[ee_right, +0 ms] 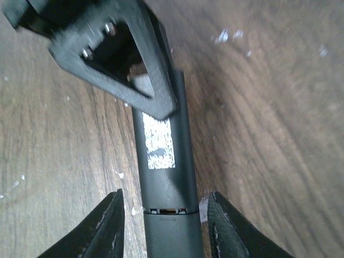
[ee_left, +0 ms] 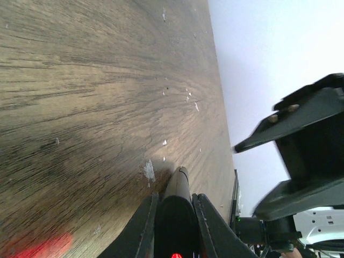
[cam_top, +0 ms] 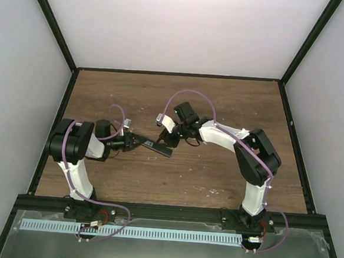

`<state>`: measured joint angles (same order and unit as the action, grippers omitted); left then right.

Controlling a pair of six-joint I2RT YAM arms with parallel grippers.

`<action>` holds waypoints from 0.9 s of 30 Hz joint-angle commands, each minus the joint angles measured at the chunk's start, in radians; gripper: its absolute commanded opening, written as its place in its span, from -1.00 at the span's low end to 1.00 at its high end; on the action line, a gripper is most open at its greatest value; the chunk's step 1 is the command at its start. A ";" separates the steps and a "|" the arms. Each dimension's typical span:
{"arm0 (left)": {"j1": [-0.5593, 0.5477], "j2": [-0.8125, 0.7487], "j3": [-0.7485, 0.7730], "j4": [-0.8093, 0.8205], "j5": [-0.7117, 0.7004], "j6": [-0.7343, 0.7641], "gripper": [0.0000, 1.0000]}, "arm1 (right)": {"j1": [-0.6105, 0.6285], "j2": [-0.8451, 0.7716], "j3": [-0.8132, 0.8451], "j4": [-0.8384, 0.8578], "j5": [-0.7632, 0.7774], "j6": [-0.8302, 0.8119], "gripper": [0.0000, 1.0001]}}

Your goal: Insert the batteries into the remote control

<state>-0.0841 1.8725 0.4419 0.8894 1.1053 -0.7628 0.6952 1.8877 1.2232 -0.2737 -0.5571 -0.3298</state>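
- At the left, we see the left arm bent in over the wooden table (cam_top: 216, 173), with the left gripper (cam_top: 137, 141) pointing toward the middle of the board.
- That gripper is clamped tight on one end of the remote control (cam_top: 159, 147). In the left wrist view its fingers (ee_left: 144, 228) press flat against both long sides of the black body, with no gap on either side.
- The remote control is a slim black bar. It runs from the left gripper toward the right and slightly toward the arm bases, and it lies near the centre of the table.
- It sits low over the wood. We cannot tell whether its free end touches the surface.
- In the right wrist view a white label (ee_right: 158, 141) shows on the upper face of the bar, just beside the left gripper's fingertips. A thin seam (ee_right: 166, 210) crosses the body nearer the right wrist camera.
- At the right end of the bar we find the right gripper (cam_top: 172, 139), carried by the right arm reaching in from the right.
- Its jaws are parted and straddle the remote control. Each of its fingers (ee_right: 105, 228) stands clear of the bar, with bare wood visible on both sides, so it grips nothing.
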 commanded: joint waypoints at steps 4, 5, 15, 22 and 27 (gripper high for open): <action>-0.006 0.010 -0.018 0.008 -0.019 0.033 -1.00 | -0.053 -0.139 -0.049 0.000 0.033 0.164 -0.29; -0.006 0.008 -0.019 0.006 -0.019 0.035 -1.00 | -0.062 -0.145 -0.059 -0.022 0.035 0.191 -0.29; -0.005 0.001 -0.015 -0.015 -0.025 0.045 -1.00 | -0.069 -0.134 -0.125 -0.176 0.023 0.458 -0.32; -0.006 0.000 -0.016 -0.015 -0.025 0.045 -1.00 | -0.069 -0.076 -0.047 -0.243 -0.002 0.567 -0.32; -0.006 -0.004 -0.017 -0.015 -0.025 0.046 -1.00 | -0.071 -0.030 -0.014 -0.270 -0.002 0.596 -0.32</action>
<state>-0.0841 1.8721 0.4393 0.8883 1.1042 -0.7624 0.6250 1.8286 1.1584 -0.5007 -0.5434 0.2111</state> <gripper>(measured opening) 0.153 0.339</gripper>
